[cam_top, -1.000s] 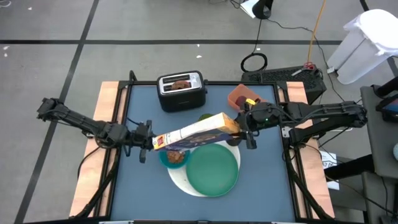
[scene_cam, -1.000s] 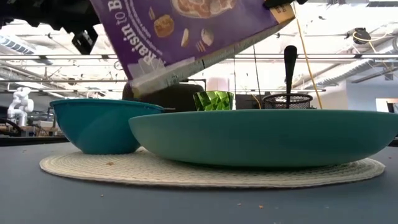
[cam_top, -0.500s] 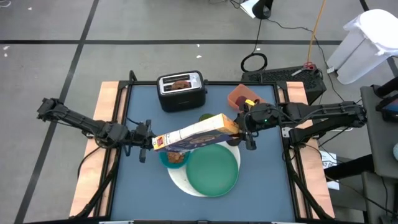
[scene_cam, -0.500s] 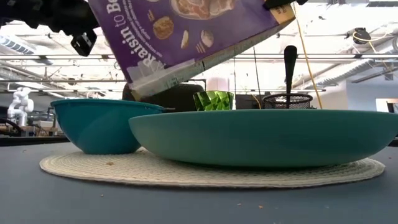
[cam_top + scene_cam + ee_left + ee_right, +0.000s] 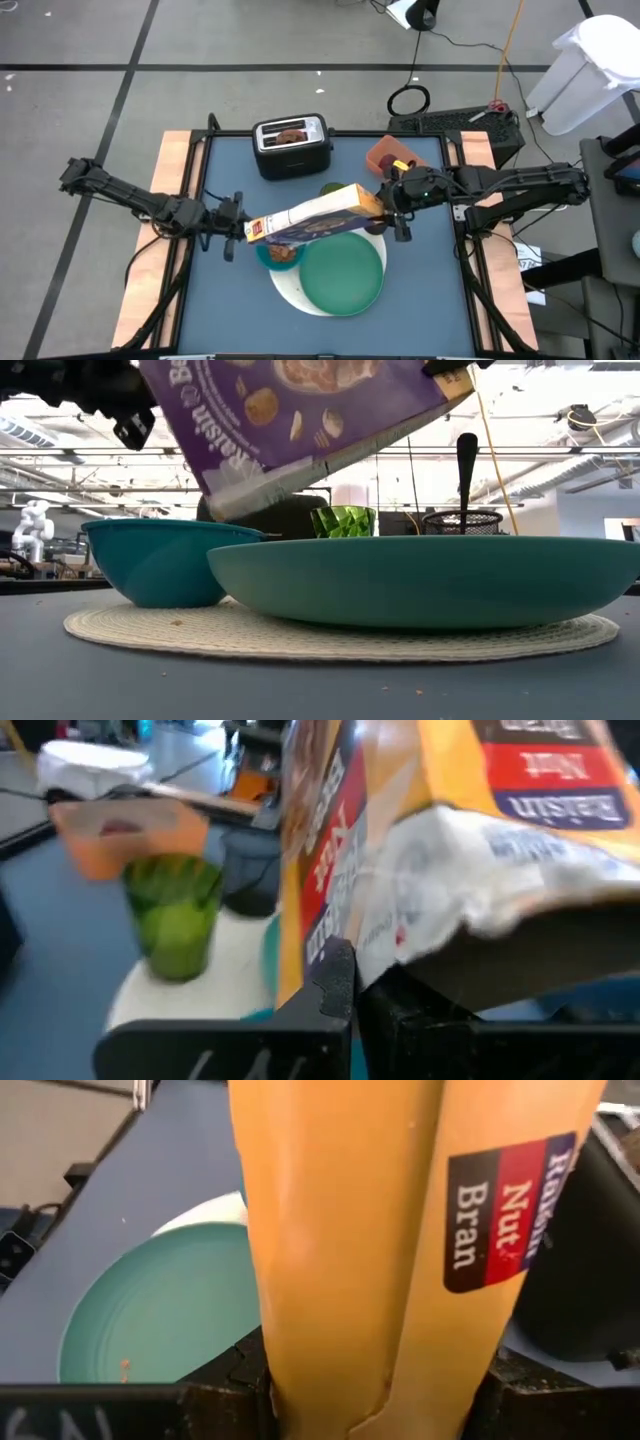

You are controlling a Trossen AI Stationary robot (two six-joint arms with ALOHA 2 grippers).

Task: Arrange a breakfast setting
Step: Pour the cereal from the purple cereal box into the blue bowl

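Observation:
A purple and orange cereal box (image 5: 312, 213) hangs slanted over the table, its open end (image 5: 262, 485) low above the blue bowl (image 5: 160, 560). My right gripper (image 5: 392, 207) is shut on the box's high, closed end. My left gripper (image 5: 238, 230) is shut right at the open end, where a white inner bag (image 5: 470, 870) shows. The bowl and the large green plate (image 5: 343, 275) rest on the white round disc (image 5: 300, 635). Behind them stand the lime cup (image 5: 343, 521) and the small black cup (image 5: 457, 520), which holds an upright handle (image 5: 466, 460). My left gripper's shut fingers (image 5: 338, 982) stand against the box's open end, beside the inner bag; whether they touch it I cannot tell. My right gripper pinches the box's closed end (image 5: 370, 1380) between its two fingers, one on each side. It comes from the table's right, slanting down, along the box's length. The box is clear of the table, its open end lower.
A black toaster (image 5: 291, 143) with a brown bagel in its slot stands at the table's far side. An orange tray (image 5: 392, 155) sits at the far right, behind my right arm. Bare table lies to the left of the disc and along the near edge.

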